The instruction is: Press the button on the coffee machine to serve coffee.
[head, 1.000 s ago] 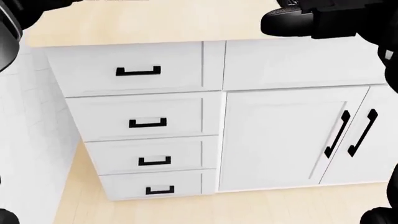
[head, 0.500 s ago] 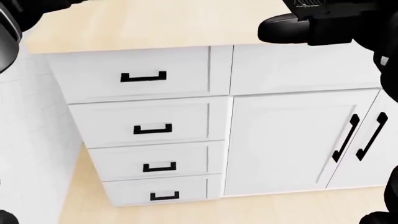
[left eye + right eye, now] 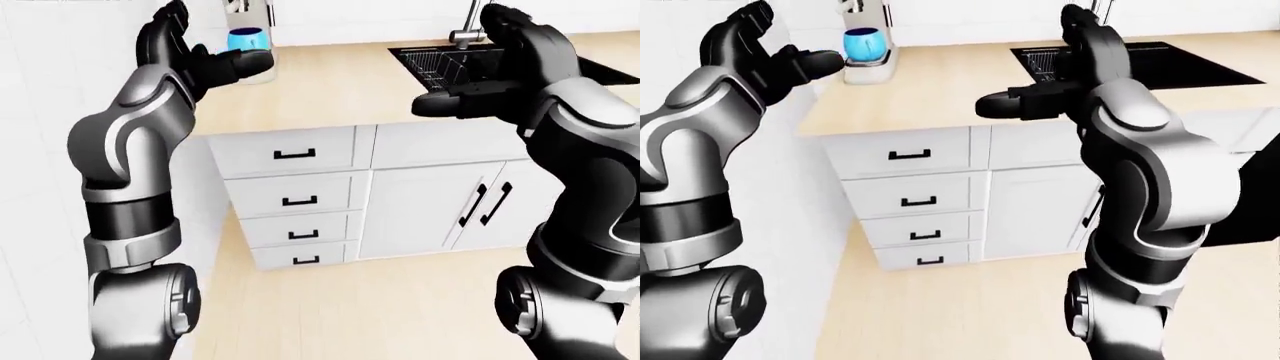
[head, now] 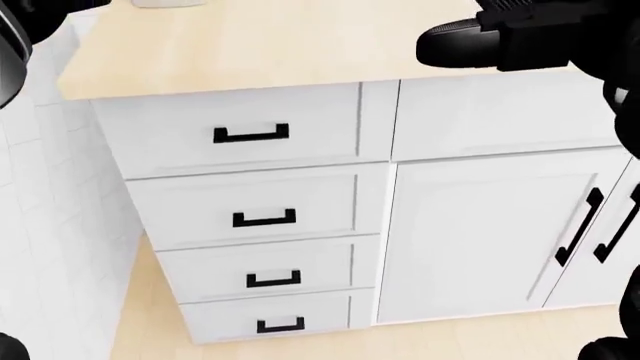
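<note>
Both arms are raised over the pale wooden desk [image 3: 940, 82]. The left robot hand [image 3: 765, 56] has its fingers spread, empty, held just left of the coffee machine [image 3: 865, 34], which stands at the far left end of the desk against the wall. A blue cup [image 3: 863, 43] sits in the machine's bay. The button itself is too small to make out.

The right robot hand [image 3: 500, 71] is spread too, holding nothing, hanging near the black sink [image 3: 500, 60] on the right, where a wire rack shows inside. Below the desk's near edge runs a stack of four white drawers [image 4: 255, 217] with black handles, and to their right a pair of cabinet doors [image 4: 480, 232].
</note>
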Motion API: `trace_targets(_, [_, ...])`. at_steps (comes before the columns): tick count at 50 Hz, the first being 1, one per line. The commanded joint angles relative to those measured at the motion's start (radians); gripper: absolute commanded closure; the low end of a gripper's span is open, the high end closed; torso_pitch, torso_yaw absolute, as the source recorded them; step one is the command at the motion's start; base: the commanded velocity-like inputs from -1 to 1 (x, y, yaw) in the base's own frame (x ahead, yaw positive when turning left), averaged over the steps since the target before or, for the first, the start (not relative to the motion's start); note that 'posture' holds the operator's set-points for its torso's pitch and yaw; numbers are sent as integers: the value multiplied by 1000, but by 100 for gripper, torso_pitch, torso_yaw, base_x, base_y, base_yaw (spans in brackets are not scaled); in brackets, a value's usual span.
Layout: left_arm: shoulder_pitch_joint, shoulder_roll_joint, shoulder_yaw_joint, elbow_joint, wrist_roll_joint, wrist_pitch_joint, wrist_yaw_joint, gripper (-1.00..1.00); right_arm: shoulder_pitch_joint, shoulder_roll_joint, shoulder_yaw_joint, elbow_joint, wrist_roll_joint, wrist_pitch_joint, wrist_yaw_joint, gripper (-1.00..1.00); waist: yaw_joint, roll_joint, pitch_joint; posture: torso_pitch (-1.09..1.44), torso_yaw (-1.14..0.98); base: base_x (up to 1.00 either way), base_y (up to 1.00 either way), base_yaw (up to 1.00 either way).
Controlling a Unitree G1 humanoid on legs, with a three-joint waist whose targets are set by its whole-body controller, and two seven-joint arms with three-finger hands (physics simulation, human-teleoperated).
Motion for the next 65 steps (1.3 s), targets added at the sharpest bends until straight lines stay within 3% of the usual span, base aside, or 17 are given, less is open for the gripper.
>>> trace_targets(1, [-50,5,-5,-32,-5,-31,-7,-100,-40,-21,-26,-25,-10,-33,-7,-100,-9,-2,-30,0,0,10,20,0])
trace_targets(10, [-52,6,-5,-29,-7,-32,-7,-100,-36,-18,-23,-17,-10,-45,-8,-100,2,-129,-36,0,0,11,22,0])
trace_targets(11, [-50,5,-5,-30,-7,-33,-7,-100,-36,-18,-22,-17,-11,-46,-8,-100,-6,-90,-31,0,0,12,21,0])
trace_targets(19, [-49,5,-6,-34,-9,-31,-4,-100,-27,-18,-26,-26,-8,-44,-9,-100,-2,-59,-25,0,0,12,21,0])
trace_targets(23, [-49,4,-7,-33,-8,-32,-4,-100,-32,-19,-25,-27,-8,-38,-10,-100,-13,55,-46,0,0,12,21,0])
trace_targets(24, [-49,4,-7,-32,-8,-32,-4,-100,-30,-19,-26,-27,-8,-39,-10,-100,-7,7,-35,0,0,12,21,0])
trace_targets(25, [-50,5,-6,-34,-8,-31,-3,-100,-30,-19,-25,-29,-8,-37,-11,-100,-12,27,-32,0,0,12,22,0])
trace_targets(32, [-49,3,-7,-31,-7,-34,-4,-100,-23,-18,-28,-33,-7,-39,-10,-100,-2,-50,-23,0,0,12,24,0])
trace_targets(36, [-55,5,-5,-28,-9,-33,-3,-100,-30,-21,-27,-25,-7,-40,-10,-100,7,-142,-40,0,0,15,22,0])
trace_targets(37, [-56,5,-6,-21,-7,-39,-5,-100,-32,-22,-27,-24,-7,-40,-9,-100,-2,-88,-29,0,0,17,18,0])
trace_targets(39, [-58,6,-7,-17,-6,-41,-7,-100,-33,-23,-27,-22,-7,-41,-9,-100,3,-109,-34,0,0,18,15,0])
trace_targets(45, [-64,7,-6,-20,-9,-34,-3,-100,-39,-27,-29,-24,-6,-33,-10,-100,-5,-46,-19,0,0,18,15,0])
trace_targets(48, [-63,4,-8,-24,-10,-32,0,-100,-42,-32,-29,-9,-7,-45,-6,-100,-15,56,-39,0,0,24,10,0])
trace_targets(49, [-63,3,-7,-25,-11,-31,1,-100,-43,-33,-29,-6,-7,-46,-6,-100,-9,18,-17,0,0,30,7,0])
trace_targets(59, [-49,2,-6,-42,-19,-27,6,-100,-72,-58,-31,57,-12,-81,2,-100,8,-48,-17,0,0,31,7,0])
trace_targets(63, [-42,0,-6,-45,-19,-29,7,-100,-80,-63,-31,71,-12,-87,2,-100,20,-129,-30,0,0,33,5,0])
trace_targets(65, [-41,2,-6,-43,-18,-32,4,-100,-79,-64,-31,77,-13,-95,2,-100,13,-111,-25,0,0,32,5,0])
